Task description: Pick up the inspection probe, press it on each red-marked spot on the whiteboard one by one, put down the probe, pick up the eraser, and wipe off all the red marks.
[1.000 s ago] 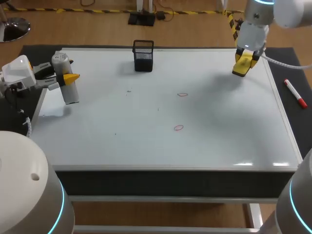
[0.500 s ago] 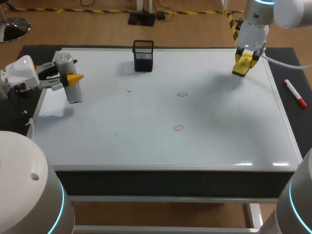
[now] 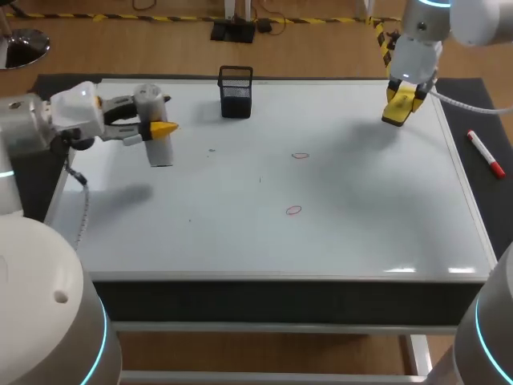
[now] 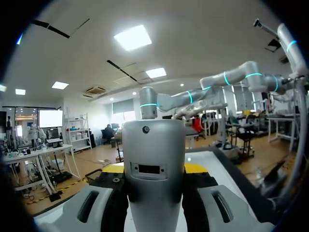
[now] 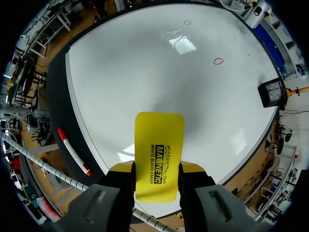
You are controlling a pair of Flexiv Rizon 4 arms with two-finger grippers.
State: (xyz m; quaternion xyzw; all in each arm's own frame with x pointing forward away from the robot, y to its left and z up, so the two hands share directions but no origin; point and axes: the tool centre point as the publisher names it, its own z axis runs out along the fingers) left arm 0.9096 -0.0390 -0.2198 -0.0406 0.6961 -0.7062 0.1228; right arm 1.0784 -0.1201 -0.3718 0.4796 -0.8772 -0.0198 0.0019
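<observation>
Right wrist view shows eraser (image 5: 159, 150) plainly.

We are working in a robotics lab: our left arm (image 3: 22, 132) and right arm (image 3: 474, 20) are hanging over a whiteboard (image 3: 240, 233) lying flat on the counter (image 3: 264, 301).

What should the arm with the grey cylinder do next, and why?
Probably swing the probe right, over the nearest red mark. The left claw holds it above the whiteboard, well left of that mark; the right claw holds the eraser.
</observation>
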